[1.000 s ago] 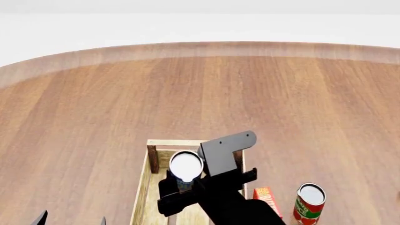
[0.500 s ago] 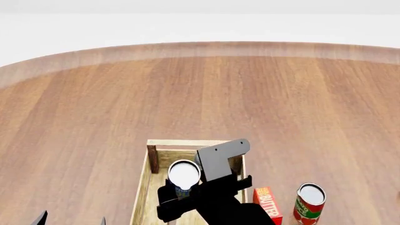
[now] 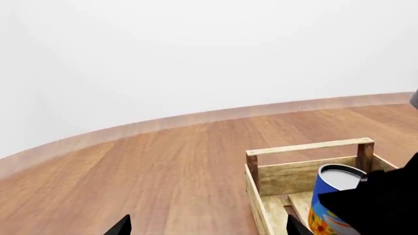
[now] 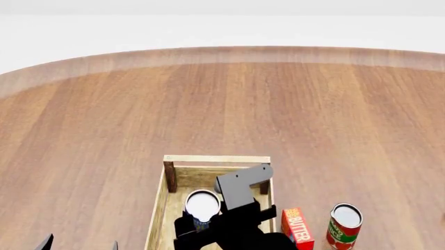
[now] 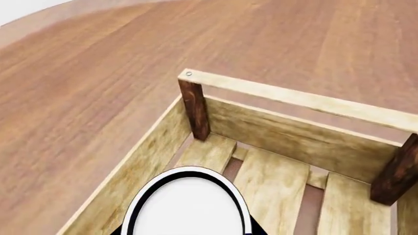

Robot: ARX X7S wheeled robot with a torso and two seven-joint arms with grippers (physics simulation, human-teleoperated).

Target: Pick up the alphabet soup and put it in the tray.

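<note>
Over the table (image 4: 104, 130), the right gripper (image 4: 197, 224) apparently clamps the alphabet soup (image 4: 201, 207) inside the tray (image 4: 215, 159).

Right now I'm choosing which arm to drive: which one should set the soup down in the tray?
Right. Its gripper already holds the soup inside the tray; the left gripper hangs open, off to the side.

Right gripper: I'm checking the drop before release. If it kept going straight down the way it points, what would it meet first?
Most likely the slatted floor of the tray. The right gripper holds the alphabet soup inside the tray walls, so the can's base would touch first. How far remains is unclear.
</note>
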